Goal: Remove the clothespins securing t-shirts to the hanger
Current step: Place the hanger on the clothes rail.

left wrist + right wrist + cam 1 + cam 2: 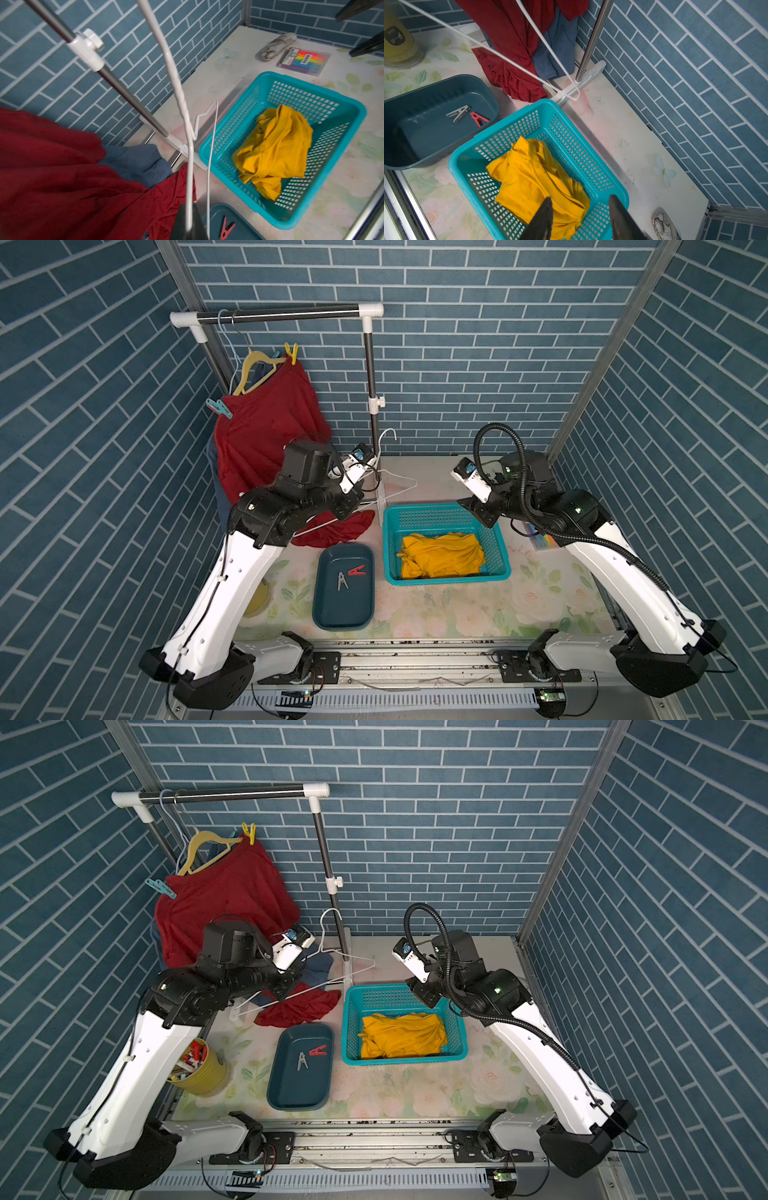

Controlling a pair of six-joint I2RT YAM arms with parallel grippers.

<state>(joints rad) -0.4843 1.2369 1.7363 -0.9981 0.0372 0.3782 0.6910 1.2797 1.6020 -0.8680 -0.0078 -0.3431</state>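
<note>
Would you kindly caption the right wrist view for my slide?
Open right gripper over the teal basket holding the yellow t-shirt.

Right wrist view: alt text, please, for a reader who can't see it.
The right gripper, fingers apart, hangs over a teal basket holding an orange-yellow t-shirt. Beside it, a dark blue tray holds a grey-white clothespin and a red clothespin; beyond, a white wire hanger crosses the dark red t-shirt.

We see the dark red shirt [266,423] hung up w/ yellow pin [291,352] & teal pin [219,408] clipped at its shoulders; blue shirt [141,160] behind it. Crumpled in the basket [419,508] lies the yellow shirt [442,554]. In the tray [340,608], side by side: red pin [357,571] & grey pin [342,581].
</note>
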